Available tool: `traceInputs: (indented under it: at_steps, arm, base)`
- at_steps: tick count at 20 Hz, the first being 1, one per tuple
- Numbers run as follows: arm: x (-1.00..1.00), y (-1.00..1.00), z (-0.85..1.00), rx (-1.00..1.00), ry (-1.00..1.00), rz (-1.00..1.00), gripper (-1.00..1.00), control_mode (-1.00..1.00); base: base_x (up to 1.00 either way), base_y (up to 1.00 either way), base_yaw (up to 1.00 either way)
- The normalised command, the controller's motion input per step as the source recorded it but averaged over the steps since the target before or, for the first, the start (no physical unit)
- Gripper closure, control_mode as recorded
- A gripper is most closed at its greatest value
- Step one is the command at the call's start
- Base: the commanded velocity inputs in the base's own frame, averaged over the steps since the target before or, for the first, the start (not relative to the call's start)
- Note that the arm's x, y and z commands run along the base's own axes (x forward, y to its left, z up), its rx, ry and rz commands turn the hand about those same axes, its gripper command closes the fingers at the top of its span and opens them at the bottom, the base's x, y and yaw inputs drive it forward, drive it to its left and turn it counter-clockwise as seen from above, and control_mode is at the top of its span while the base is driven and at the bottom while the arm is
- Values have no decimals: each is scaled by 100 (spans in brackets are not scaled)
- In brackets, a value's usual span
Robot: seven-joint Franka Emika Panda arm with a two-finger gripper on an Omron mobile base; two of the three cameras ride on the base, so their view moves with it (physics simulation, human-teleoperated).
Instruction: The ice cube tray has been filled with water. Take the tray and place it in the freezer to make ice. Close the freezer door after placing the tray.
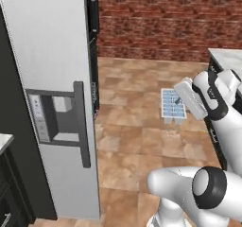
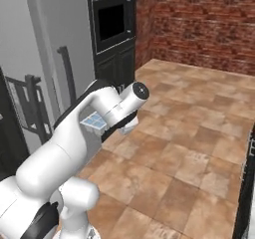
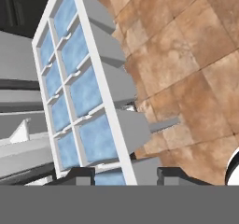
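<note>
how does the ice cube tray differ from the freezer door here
The ice cube tray is small, white with pale blue cells, and held up above the tile floor in the gripper. The freezer door is tall, plain silver-grey, upright, with a dark bar handle and dispenser recess. Both are rectangular.

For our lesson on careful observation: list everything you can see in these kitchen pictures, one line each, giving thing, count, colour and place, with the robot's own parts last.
Ice cube tray: one, white with pale blue cells, held in the air above the floor, right of the freezer door.
Freezer door: one, silver-grey, at left, with a dark bar handle and a recessed dispenser panel.
Wall oven: one, black, in dark cabinets beside the fridge.
Brick wall: one, red-brown, at the back.
Floor: brown tiles, across the middle.
Counters: two, pale tops, far left and far right.
Arm: one, white with dark joints, reaching forward.
Gripper: one, closed on the tray's end.
</note>
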Motion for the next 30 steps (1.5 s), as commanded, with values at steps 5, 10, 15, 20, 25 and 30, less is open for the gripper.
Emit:
traceInputs:
  at_steps: [5, 10, 15, 20, 25, 30]
  arm:
    - [0, 0, 0, 0, 0, 0, 100, 100]
    - [0, 0, 0, 0, 0, 0, 100, 100]
    - [0, 0, 0, 0, 0, 0, 100, 100]
    - [0, 0, 0, 0, 0, 0, 100, 100]
    - [0, 0, 0, 0, 0, 0, 100, 100]
    - [0, 0, 0, 0, 0, 0, 100, 100]
  base:
    - [87, -12, 4]
    - [80, -7, 17]
    - [68, -16, 30]
    - [48, -22, 42]
    - [35, -16, 47]
    - [33, -34, 55]
